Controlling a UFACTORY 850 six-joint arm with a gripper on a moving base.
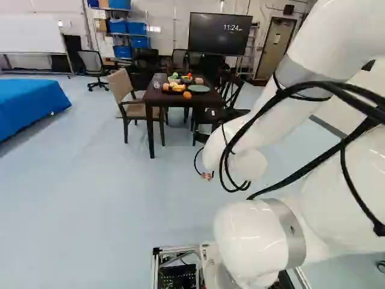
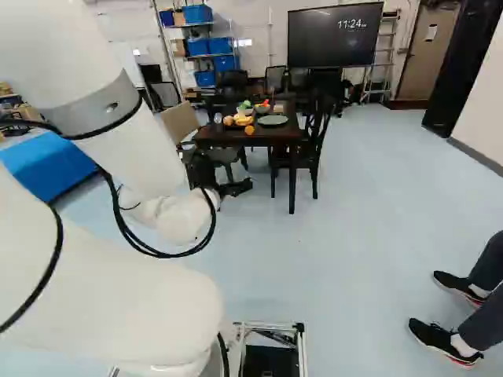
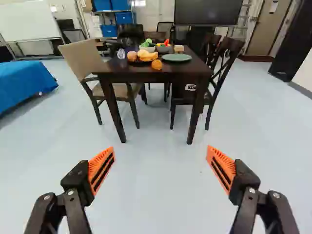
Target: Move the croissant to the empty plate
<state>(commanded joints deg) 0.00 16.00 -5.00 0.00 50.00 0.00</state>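
Observation:
Black parts of my gripper (image 2: 234, 188) show past the arm in the right base view, its fingertips hard to make out. In the wrist view my gripper (image 3: 160, 168) stands wide open, nothing between its orange pads. Well ahead of it, on the dark table (image 3: 146, 77), lies a green plate (image 3: 177, 57) with nothing on it. Beside that, a dark plate carries bananas (image 3: 147, 56) and a round peach-coloured fruit (image 3: 131, 56), with an orange (image 3: 156, 64) at its near side. I cannot make out a croissant for certain; a small tan piece (image 3: 179, 48) sits behind the green plate.
A tan armchair (image 3: 85, 58) and a dark wooden chair (image 3: 222, 68) flank the table. Bowls with broccoli (image 3: 146, 44) and a red item stand farther back. A blue-covered surface (image 1: 30, 111) is at the left. A person's legs (image 2: 479, 306) reach in at the right.

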